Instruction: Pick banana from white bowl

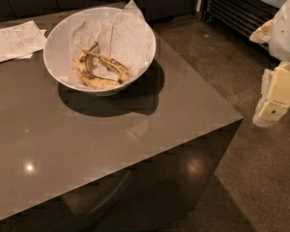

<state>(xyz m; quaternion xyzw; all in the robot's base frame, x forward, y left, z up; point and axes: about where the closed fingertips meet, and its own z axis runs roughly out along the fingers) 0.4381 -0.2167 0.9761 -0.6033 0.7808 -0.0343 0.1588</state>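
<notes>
The white bowl [55,57] stands at the back of the grey table, lined with crumpled white paper. Two bananas lie in its bottom. The banana [112,64] is the slim one with dark streaks, lying on top from upper left to lower right, its thin stem toward the left. A plumper, strongly curved banana [89,79] lies under and in front of it. My gripper [274,103] hangs at the far right edge of the camera view, off the table and over the floor, well to the right of the bowl and holding nothing that I can see.
White paper sheets [14,41] with writing lie at the table's back left. The table's right edge [203,81] runs diagonally, with a corner at front right. Dark floor lies to the right. Dark cabinets and a metal grille [237,11] stand behind.
</notes>
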